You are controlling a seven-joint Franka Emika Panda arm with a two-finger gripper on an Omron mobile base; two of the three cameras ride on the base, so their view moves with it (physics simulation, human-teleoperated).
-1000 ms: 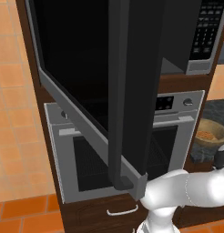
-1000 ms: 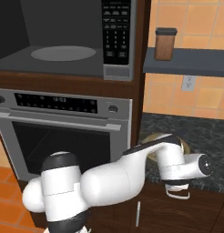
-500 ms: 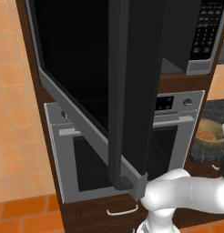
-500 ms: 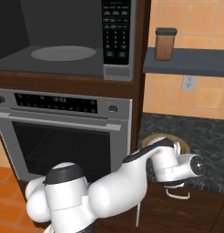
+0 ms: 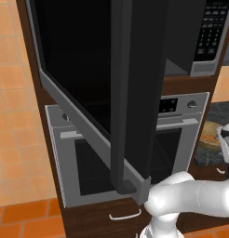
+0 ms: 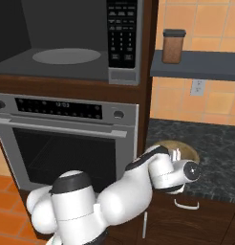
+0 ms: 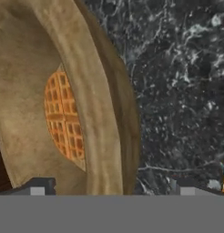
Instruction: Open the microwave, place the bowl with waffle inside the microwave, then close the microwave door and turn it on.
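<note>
arm: white with dark joints — it bends low and reaches out to the robot's right side
wrist: turned so the hand points forward at the bowl, tilted sideways
gripper [image 7: 109,185]: the two dark finger tips stand apart — one on each side of a rim, wide open
hand [image 6: 179,170]: a round white end with a dark cap, low down
touch: cannot tell if the fingers press on anything

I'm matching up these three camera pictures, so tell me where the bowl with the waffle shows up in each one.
Left base view: the bowl is at the far right edge, on the dark counter beside the oven.
Right base view: the bowl's rim peeks out at lower right, just behind the robot's hand.
Hand view: the bowl takes up the left half, with the waffle inside.
Shared landmark: the dark speckled counter under the bowl.
</note>
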